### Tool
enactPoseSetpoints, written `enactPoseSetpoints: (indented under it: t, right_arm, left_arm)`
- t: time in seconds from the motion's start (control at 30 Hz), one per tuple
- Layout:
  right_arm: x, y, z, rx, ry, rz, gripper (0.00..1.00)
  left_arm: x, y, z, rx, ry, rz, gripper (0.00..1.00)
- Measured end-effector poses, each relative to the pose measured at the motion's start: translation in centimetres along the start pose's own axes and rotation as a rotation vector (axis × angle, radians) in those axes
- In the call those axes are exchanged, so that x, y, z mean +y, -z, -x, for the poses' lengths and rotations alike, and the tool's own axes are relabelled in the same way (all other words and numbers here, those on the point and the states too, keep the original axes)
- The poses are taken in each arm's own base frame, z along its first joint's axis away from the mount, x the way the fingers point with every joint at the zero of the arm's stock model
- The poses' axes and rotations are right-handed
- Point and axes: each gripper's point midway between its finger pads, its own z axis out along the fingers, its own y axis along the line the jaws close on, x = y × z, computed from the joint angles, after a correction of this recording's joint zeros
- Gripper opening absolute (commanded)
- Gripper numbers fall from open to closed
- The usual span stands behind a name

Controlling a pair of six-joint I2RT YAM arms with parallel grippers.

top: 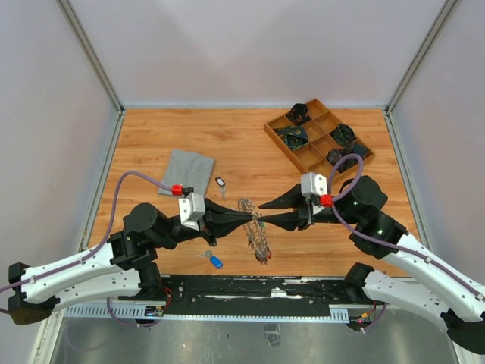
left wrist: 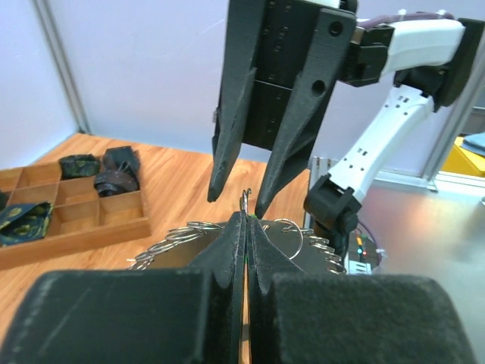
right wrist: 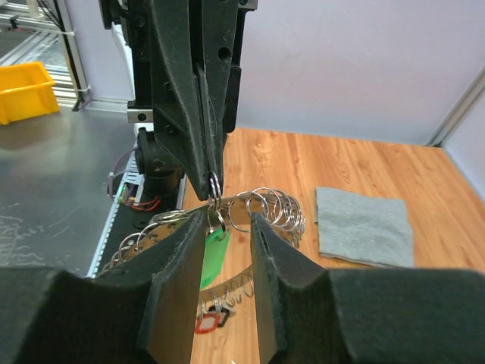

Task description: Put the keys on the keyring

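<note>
Two black claws meet tip to tip above the near middle of the wooden table. The left gripper is clamped tight on the small wire loop of a silver key with a green oval tag, right where that loop crosses the large metal keyring crowded with silver keys. Whether the ring's own wire is pinched as well cannot be told. The right gripper stands parted, its fingers straddling the loop and the ring without visibly touching either.

The step in hand looks like threading: one claw steadies the parts while the other lines up to work the loop onto the ring. The next move probably calls for a fine, square closing of the right fingers on the ring wire just beside the loop, with no sideways push.

Room is tight between the tips, yet bare wood lies open beyond them. A black-tagged key and a blue-tagged key lie apart on the table, not on the ring. The grey cloth square sits to the left, the wooden compartment tray far right, and the table's near edge is close below the hanging keys.
</note>
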Motion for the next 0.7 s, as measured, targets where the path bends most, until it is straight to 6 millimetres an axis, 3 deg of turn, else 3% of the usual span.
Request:
enactPoseSetpoints:
  t: [0.37,0.7]
  right_arm:
    - [0.9,0.5,1.6,-0.047,-0.006,0.023,0.29]
    - [1.9,0.3,0.9,-0.029,-0.034,0.087,0.21]
  left_arm:
    - [-1.4,0.0,-0.3,0.013,0.003,-0.081,0.01]
    - [-1.7,-0.5,-0.8,0.037,0.004,-0.105,0.00]
